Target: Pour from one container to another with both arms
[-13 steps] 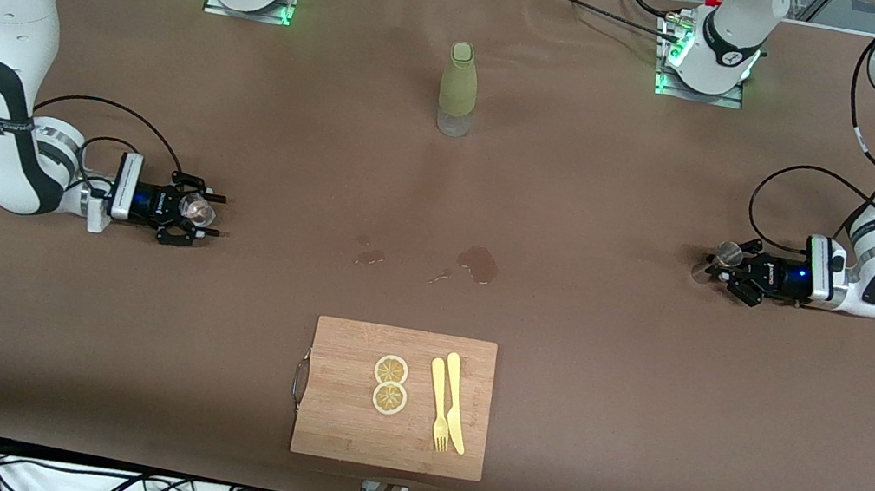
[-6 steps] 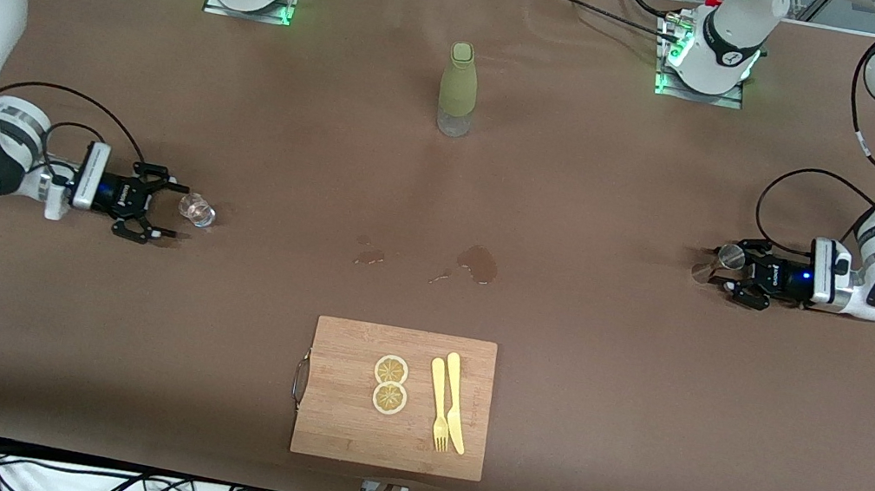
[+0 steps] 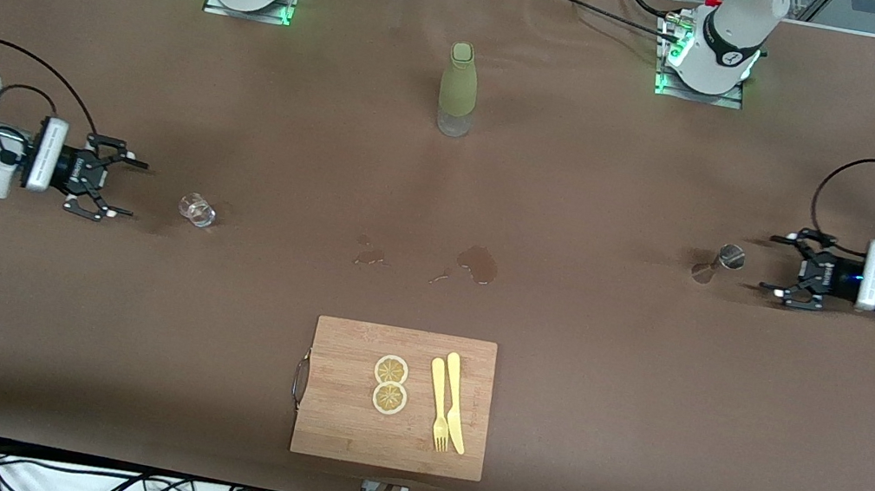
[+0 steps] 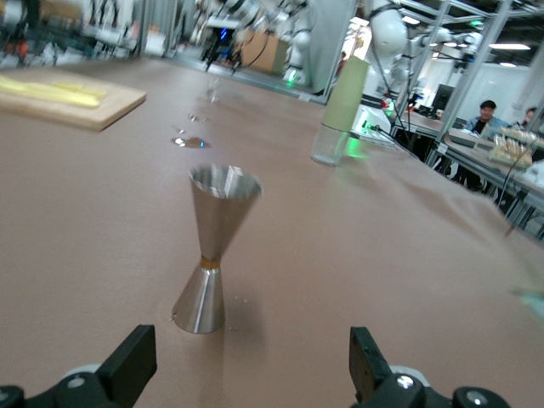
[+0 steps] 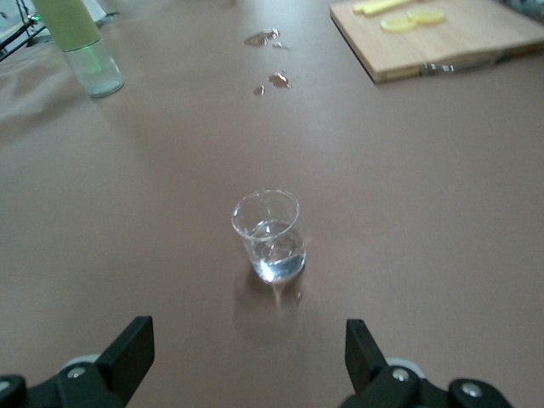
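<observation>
Brown-covered table (image 3: 638, 418), tangled cables (image 3: 101, 482) on the floor, metal framing (image 4: 476, 59), bright ceiling lights (image 4: 510, 46)

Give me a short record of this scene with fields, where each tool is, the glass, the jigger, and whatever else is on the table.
left tool: open, low at the left arm's end of the table, apart from the jigger
right tool: open, low at the right arm's end, apart from the glass
glass: upright on the table, a little clear liquid in it
jigger: upright on the table
bottle: upright mid-table, nearer the bases
wet spots: mid-table
cutting board: nearest the front camera, holding lemon slices, fork, knife
</observation>
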Motion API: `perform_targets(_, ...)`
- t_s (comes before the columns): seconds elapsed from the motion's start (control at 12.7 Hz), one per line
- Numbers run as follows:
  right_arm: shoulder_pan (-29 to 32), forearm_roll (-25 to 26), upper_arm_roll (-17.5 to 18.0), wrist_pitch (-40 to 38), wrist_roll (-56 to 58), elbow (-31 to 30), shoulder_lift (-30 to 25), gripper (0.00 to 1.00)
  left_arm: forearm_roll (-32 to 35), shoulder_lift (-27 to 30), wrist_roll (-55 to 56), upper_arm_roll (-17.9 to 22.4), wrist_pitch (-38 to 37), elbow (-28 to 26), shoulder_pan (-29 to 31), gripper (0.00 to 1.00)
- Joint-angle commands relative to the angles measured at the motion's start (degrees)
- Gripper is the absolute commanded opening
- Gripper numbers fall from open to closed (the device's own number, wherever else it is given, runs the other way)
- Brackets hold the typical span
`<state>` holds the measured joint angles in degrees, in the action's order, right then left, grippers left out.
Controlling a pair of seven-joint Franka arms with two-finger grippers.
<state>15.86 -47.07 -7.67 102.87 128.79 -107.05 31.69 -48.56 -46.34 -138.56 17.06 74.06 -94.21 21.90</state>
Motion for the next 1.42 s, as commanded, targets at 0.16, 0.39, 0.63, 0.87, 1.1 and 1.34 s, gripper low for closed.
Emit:
perform_targets(0.16,-0.38,12.15,-0.24,1.1,-25.29,-3.07,-11.37,1.0,5.49,17.05,39.86,-0.79,-0.14,-1.32,-2.11,1.0)
perform_targets(0.39,-2.23,20.14,-0.5,1.02,-42.17,-2.46,-15.86,1.0,7.06,22.24,62.89,-3.6,1.17,-0.54,-4.4,1.0)
perform_targets(0.63,-7.14,28.76,-2.86,0.14,-60.97,-2.28,-21.92,1.0,15.31,26.81,88.29,-9.66,4.5,3.77,-5.98,1.0)
perform_targets(0.87,-13.12,36.59,-6.03,-1.87,-78.81,-1.58,-26.23,1.0,29.35,29.9,103.22,-10.11,6.8,9.9,-13.88,1.0)
perform_targets(1.1,-15.94,43.96,-6.83,-6.62,-94.46,2.89,-27.38,1.0,37.75,30.25,102.97,-10.38,15.22,10.46,-16.62,1.0)
perform_targets(1.34,-16.91,47.42,-3.33,-8.65,-108.44,4.92,-27.65,1.0,37.75,32.45,116.06,-10.82,15.59,10.89,-19.51,1.0)
